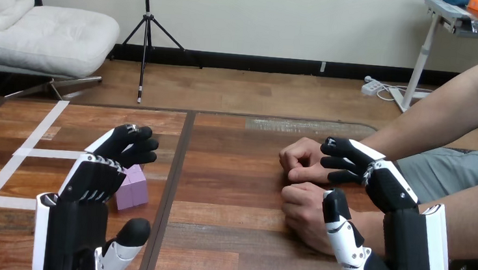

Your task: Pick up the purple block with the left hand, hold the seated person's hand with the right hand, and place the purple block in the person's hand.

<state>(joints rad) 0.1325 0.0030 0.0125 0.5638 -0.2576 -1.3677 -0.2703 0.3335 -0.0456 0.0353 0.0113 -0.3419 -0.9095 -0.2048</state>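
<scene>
While the purple block (pixel 132 188) is seen on the worktop (pixel 227 238) under the left robot hand (pixel 88 187), the hand does not grip it. The person's nearer hand (pixel 300 212) is beside the right robot hand (pixel 390 187).

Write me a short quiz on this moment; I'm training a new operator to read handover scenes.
1. Fill in: by the right hand, the person's farther hand and nearer hand rest on the table, both curled into ____.
2. True or false: the purple block lies in one of the person's hands.
3. Which robot hand is right beside the block? A) right hand B) left hand C) neither

Key: 1 fists; 2 false, it sits on the table; 3 B.
</scene>
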